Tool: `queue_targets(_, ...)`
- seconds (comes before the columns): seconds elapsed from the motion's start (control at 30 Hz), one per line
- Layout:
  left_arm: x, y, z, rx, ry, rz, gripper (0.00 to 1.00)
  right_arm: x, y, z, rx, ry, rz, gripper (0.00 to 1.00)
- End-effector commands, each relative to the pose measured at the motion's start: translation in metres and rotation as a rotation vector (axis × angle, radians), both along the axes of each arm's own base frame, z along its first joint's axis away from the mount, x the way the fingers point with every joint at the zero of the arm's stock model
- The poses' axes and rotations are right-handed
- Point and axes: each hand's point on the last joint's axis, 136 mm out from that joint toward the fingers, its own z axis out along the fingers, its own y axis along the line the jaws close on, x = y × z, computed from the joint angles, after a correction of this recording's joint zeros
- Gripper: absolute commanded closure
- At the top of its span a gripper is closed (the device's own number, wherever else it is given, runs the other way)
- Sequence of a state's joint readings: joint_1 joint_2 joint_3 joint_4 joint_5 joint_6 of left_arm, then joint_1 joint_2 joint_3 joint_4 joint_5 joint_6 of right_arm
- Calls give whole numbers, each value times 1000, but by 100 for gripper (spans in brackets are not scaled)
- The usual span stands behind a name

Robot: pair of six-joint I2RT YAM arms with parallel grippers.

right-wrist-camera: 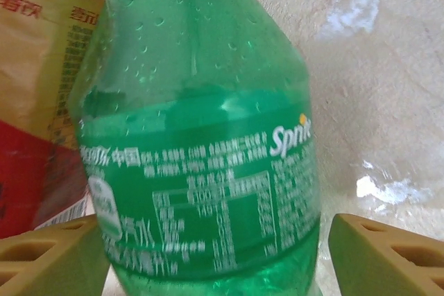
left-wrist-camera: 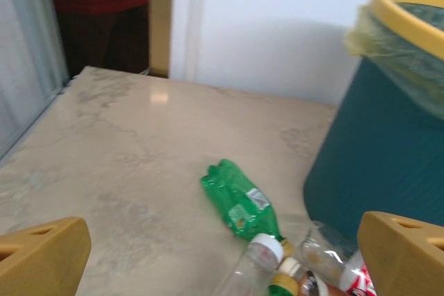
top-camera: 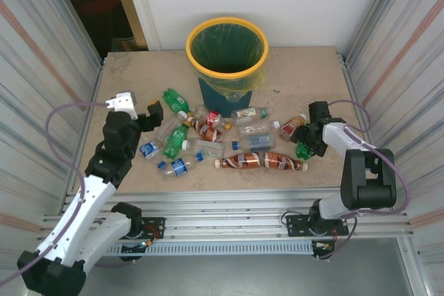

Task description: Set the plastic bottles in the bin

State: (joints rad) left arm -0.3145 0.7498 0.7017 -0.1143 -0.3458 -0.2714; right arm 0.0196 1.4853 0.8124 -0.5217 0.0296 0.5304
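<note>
the green bottle (right-wrist-camera: 208, 171) nearest the right hand (right-wrist-camera: 218, 254) lies on the tabletop (top-camera: 125, 74) at the right end of the scattered plastic bottles, showing from above as a small green patch (top-camera: 303, 150) under that hand. in the right wrist view its long axis runs up the picture, square to the line between the two fingers (right-wrist-camera: 48, 258), which stand apart on either side of its labelled body. the near-left one looks to touch it, a sliver of gap shows at the other, so i judge it straddled but not yet clamped. the bin (top-camera: 189, 50) stands well apart, toward the back middle, so the carry would go up and to the left. the left hand (left-wrist-camera: 223, 258) hangs wide open to the left of another green bottle (left-wrist-camera: 239, 202) beside the bin's wall (left-wrist-camera: 374, 164), farther from this one. the straddled bottle's cap and base are cut off, and a red-and-tan labelled bottle (right-wrist-camera: 41, 67) lies just behind, whether touching i cannot tell.
</note>
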Motion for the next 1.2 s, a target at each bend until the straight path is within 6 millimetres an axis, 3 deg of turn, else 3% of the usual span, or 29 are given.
queue_targets(0.0, -10, 28, 9, -85, -74, 127, 1, 9, -4, 0, -27, 4, 22, 22)
queue_targets(0.17, -21, 52, -3, -98, -56, 218, 1, 11, -7, -7, -23, 22, 14, 25)
queue_targets(0.33, -27, 69, -17, -123, -20, 296, 1, 13, -11, -11, -18, 31, 4, 37)
queue_targets(0.67, -19, 72, -29, -156, 25, 297, 1, 12, -35, 6, -63, 0, -45, 54)
queue_targets(0.87, -15, 72, -35, -161, 47, 298, 1, 14, -54, 37, -119, -55, -81, 60)
queue_targets(1.17, -9, 70, -50, -182, 90, 292, 1, 36, -53, 119, -126, -229, -61, 63)
